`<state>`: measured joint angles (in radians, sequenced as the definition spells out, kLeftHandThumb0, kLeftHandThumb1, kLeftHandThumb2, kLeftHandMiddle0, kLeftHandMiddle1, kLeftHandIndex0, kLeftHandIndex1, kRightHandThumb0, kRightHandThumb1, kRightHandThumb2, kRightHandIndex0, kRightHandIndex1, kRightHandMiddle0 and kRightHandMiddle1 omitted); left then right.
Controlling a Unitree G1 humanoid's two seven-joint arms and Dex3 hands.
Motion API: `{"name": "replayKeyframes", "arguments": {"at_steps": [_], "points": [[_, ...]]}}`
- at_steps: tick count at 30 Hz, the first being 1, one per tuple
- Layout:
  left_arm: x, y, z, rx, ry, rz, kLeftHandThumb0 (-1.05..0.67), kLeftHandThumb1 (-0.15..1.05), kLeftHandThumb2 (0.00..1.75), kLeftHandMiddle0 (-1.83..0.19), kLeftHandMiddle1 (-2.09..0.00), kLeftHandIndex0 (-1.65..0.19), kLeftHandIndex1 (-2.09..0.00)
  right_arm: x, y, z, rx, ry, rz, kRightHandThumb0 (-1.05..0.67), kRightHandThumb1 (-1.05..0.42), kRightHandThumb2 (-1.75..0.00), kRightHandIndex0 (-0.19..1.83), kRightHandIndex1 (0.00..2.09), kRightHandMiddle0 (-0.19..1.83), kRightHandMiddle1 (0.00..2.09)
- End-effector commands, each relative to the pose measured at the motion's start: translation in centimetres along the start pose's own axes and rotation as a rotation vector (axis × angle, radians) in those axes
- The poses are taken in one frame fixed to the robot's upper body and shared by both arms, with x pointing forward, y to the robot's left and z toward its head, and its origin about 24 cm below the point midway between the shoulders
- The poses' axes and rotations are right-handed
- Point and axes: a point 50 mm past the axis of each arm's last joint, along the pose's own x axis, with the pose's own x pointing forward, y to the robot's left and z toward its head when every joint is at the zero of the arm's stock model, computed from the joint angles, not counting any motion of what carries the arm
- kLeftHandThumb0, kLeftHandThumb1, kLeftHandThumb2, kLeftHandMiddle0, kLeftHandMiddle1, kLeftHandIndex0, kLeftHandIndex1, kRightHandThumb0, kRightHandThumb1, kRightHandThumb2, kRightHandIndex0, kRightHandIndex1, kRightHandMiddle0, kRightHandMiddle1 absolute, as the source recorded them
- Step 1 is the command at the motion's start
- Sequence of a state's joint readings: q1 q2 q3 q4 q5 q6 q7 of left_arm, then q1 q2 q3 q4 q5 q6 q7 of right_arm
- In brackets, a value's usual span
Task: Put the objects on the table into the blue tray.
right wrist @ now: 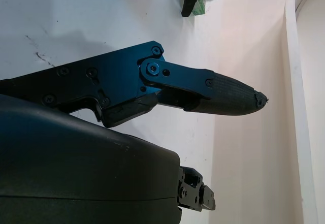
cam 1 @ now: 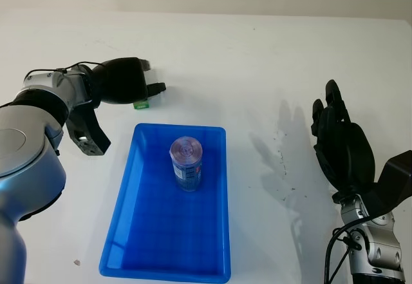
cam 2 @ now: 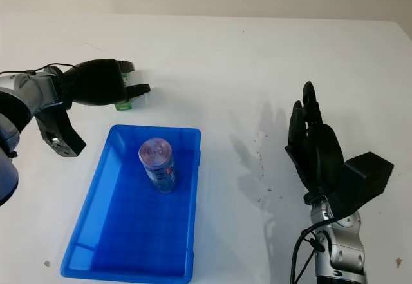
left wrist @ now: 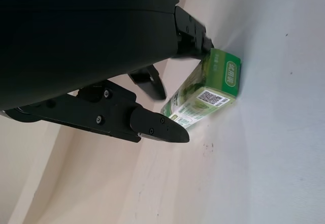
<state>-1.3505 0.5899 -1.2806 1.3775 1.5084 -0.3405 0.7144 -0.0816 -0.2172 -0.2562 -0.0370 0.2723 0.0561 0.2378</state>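
A small green box (cam 1: 141,105) lies on the white table just beyond the far left corner of the blue tray (cam 1: 154,239). My left hand (cam 1: 153,91) hovers right over it, open. In the left wrist view its fingers (left wrist: 162,128) straddle the box (left wrist: 210,79), one fingertip close to its top edge, and the box still rests on the table. A can with a purple lid (cam 1: 187,163) stands upright in the tray's far half. My right hand (cam 1: 340,143) is held up over the table at the right, open, with nothing in it.
The table's far edge meets a pale wall at the back. Small dark specks mark the tabletop (cam 1: 283,161) between the tray and my right hand. The tray's near half holds nothing.
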Motion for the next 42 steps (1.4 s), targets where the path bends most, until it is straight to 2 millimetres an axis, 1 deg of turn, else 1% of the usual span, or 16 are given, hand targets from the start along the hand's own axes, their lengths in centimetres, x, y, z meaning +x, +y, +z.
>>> {"name": "replayKeyframes", "arguments": {"at_steps": [1, 4, 7, 8, 9, 11, 18, 20, 21, 23, 25, 27, 32, 35, 40, 42], "points": [[-0.1, -0.8, 1.3, 0.004, -0.035, -0.029, -0.22, 1.04, 0.09, -0.06, -2.05, -0.03, -1.85, -0.3, -0.5, 0.4, -0.013, -0.012, -0.004, -0.79, -1.05, -0.61, -0.19, 0.0, -0.19, 0.0], [0.0, -0.7, 1.5, -0.004, -0.026, -0.015, -0.17, 1.05, 0.1, -0.14, -2.09, -0.07, -1.94, -0.4, -0.7, 0.4, -0.01, -0.009, -0.003, -0.79, -1.05, -0.62, -0.19, 0.0, -0.19, 0.0], [0.0, -0.7, 1.5, -0.002, -0.026, -0.018, -0.17, 1.05, 0.08, -0.09, -2.08, -0.1, -1.71, -0.4, -0.7, 0.3, -0.012, -0.008, -0.001, -0.78, -1.05, -0.62, -0.19, 0.0, -0.19, 0.0], [0.0, -0.6, 1.4, -0.011, -0.024, -0.011, -0.16, 1.05, 0.1, -0.1, -2.09, -0.09, -1.77, -0.4, -0.7, 0.3, -0.012, -0.008, -0.001, -0.78, -1.05, -0.62, -0.19, 0.0, -0.19, 0.0], [0.0, -0.5, 1.4, -0.014, -0.024, 0.011, -0.17, 1.05, 0.17, -0.14, -2.09, -0.06, -1.96, -0.3, -0.6, 0.3, -0.011, -0.008, -0.001, -0.79, -1.05, -0.61, -0.19, 0.0, -0.19, 0.0], [0.0, -0.4, 1.4, -0.008, -0.021, 0.042, -0.18, 1.05, 0.16, -0.25, -2.09, -0.08, -2.07, -0.3, -0.6, 0.2, -0.013, -0.007, 0.002, -0.79, -1.05, -0.61, -0.19, 0.0, -0.19, 0.0], [0.2, 0.1, 0.7, -0.084, 0.061, 0.08, -0.16, 1.05, 0.17, -0.34, -2.09, -0.13, -2.09, 0.2, -0.2, -0.1, 0.004, -0.002, 0.007, -0.78, -1.05, -0.61, -0.19, 0.0, -0.19, 0.0], [0.3, -0.1, 0.3, -0.148, 0.112, 0.015, -0.28, 1.05, 0.22, -0.33, -2.09, -0.09, -2.09, 0.3, -0.1, -0.1, 0.005, -0.001, 0.015, -0.79, -1.05, -0.61, -0.19, 0.0, -0.19, 0.0], [0.3, -0.2, 0.1, -0.178, 0.134, -0.017, -0.41, 1.05, 0.23, -0.46, -2.09, -0.09, -2.09, 0.4, -0.1, -0.1, 0.009, -0.003, 0.018, -0.79, -1.05, -0.61, -0.19, 0.0, -0.19, 0.0], [0.3, -0.3, -0.2, -0.246, 0.177, -0.069, -0.51, 1.05, 0.3, -0.66, -2.09, -0.16, -2.08, 0.5, 0.0, -0.2, 0.013, -0.006, 0.024, -0.78, -1.05, -0.62, -0.19, 0.0, -0.19, 0.0], [0.2, -0.5, -0.3, -0.275, 0.198, -0.102, -0.53, 1.05, 0.32, -0.83, -2.09, -0.34, -2.09, 0.5, 0.0, -0.2, 0.015, -0.006, 0.025, -0.79, -1.05, -0.62, -0.19, 0.0, -0.19, 0.0], [0.2, -0.7, -0.4, -0.281, 0.204, -0.142, -0.51, 1.05, 0.34, -0.9, -2.09, -0.36, -2.09, 0.5, 0.1, -0.2, 0.017, -0.007, 0.026, -0.79, -1.05, -0.62, -0.19, 0.0, -0.19, 0.0], [0.2, -0.8, -1.0, -0.382, 0.281, -0.184, -0.45, 1.05, 0.4, -0.73, -2.09, -0.15, -2.09, 0.5, 0.1, -0.2, 0.027, -0.011, 0.03, -0.79, -1.05, -0.62, -0.19, 0.0, -0.19, 0.0], [0.2, -0.4, -2.0, -0.689, 0.411, -0.151, -0.38, 1.05, 0.45, -0.56, -2.09, -0.08, -2.09, 0.5, 0.2, -0.3, 0.03, -0.009, 0.027, -0.79, -1.05, -0.62, -0.19, 0.0, -0.19, 0.0], [-0.2, 0.5, -3.8, -0.948, 0.522, 0.035, -0.34, 1.05, 0.43, -0.49, -2.09, -0.26, -2.09, 0.4, 0.3, -0.4, 0.03, -0.004, 0.025, -0.79, -1.05, -0.63, -0.19, 0.0, -0.19, 0.0], [-0.4, 0.8, -4.6, -1.026, 0.555, 0.083, -0.35, 1.05, 0.42, -0.41, -2.09, -0.19, -2.09, 0.5, 0.3, -0.5, 0.04, -0.007, 0.028, -0.78, -1.05, -0.63, -0.19, 0.0, -0.19, 0.0]]}}
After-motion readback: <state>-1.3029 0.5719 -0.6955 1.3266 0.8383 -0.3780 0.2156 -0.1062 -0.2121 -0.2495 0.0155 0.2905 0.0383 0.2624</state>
